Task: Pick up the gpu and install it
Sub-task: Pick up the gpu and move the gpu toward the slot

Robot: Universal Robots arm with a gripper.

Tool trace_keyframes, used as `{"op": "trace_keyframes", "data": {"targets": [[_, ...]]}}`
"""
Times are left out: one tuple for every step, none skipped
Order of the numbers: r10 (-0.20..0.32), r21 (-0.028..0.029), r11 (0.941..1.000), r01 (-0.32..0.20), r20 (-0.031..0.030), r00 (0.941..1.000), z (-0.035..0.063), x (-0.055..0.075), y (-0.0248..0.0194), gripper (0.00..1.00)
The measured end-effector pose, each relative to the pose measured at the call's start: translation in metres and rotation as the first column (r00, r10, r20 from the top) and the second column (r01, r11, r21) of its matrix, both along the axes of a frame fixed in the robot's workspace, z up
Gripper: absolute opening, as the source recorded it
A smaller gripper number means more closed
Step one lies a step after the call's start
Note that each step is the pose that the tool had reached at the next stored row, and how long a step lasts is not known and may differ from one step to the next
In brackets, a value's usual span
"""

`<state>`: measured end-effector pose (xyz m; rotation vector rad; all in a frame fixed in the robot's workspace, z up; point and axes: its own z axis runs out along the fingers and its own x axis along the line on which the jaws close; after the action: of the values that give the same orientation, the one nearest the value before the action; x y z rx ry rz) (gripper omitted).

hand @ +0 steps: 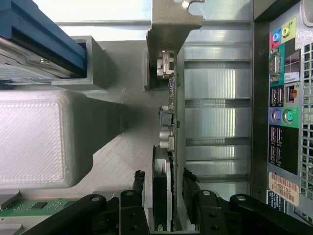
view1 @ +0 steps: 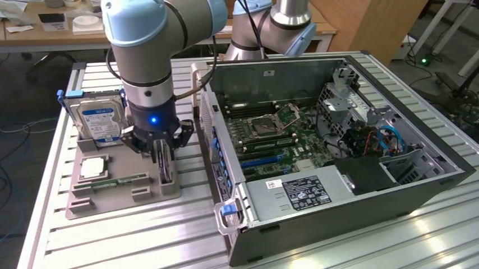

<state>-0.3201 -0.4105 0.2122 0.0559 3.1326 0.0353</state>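
A Universal Robots arm reaches straight down over a grey moulded holder tray point(view1: 112, 202) on a slatted aluminium counter point(view1: 134, 238). Its black pincer point(view1: 164, 158) is lowered over the gpu point(view1: 165, 172), which stands on its long edge in a slot at the side of the tray nearest the computer case point(view1: 314, 224). In the wrist view the gpu point(hand: 163, 161) appears edge-on as a thin dark card with its silver bracket point(hand: 171, 24) at the far end. The pincer point(hand: 164, 181) straddles it with one finger point(hand: 139, 183) on either side and a slim gap between each finger and the card, so it is open narrowly and not gripping. Also in the tray are an upright hard drive with a blue label point(view1: 100, 120), a processor chip point(view1: 93, 167) and a narrow green memory stick point(view1: 120, 182). The case lies open on the exterior view's right, with its motherboard point(view1: 273, 131) exposed
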Motion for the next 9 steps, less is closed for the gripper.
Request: {"op": "trace_keyframes", "data": {"targets": [[0.000,-0.0001,1.0000,0.000,-0.0001,1.0000,-0.0003,0.0000,0.0002,0.44],[0.000,-0.0001,1.0000,0.000,-0.0001,1.0000,-0.0006,0.0000,0.0004,0.44],[0.000,0.0000,1.0000,0.000,-0.0001,1.0000,-0.0008,0.0000,0.0005,0.44],[0.000,-0.0002,1.0000,0.000,-0.0001,1.0000,-0.0009,0.0000,0.0004,0.44],[0.000,0.0000,1.0000,0.000,-0.0001,1.0000,-0.0011,0.0000,0.0005,0.44],[0.000,-0.0001,1.0000,0.000,0.0000,1.0000,-0.0011,0.0000,0.0005,0.44],[0.000,0.0000,1.0000,0.000,0.0000,1.0000,-0.0011,0.0000,0.0005,0.44],[0.000,0.0000,1.0000,0.000,0.0000,1.0000,-0.0011,0.0000,0.0005,0.44],[0.000,0.0000,1.0000,0.000,0.0000,1.0000,-0.0011,0.0000,0.0005,0.44]]}}
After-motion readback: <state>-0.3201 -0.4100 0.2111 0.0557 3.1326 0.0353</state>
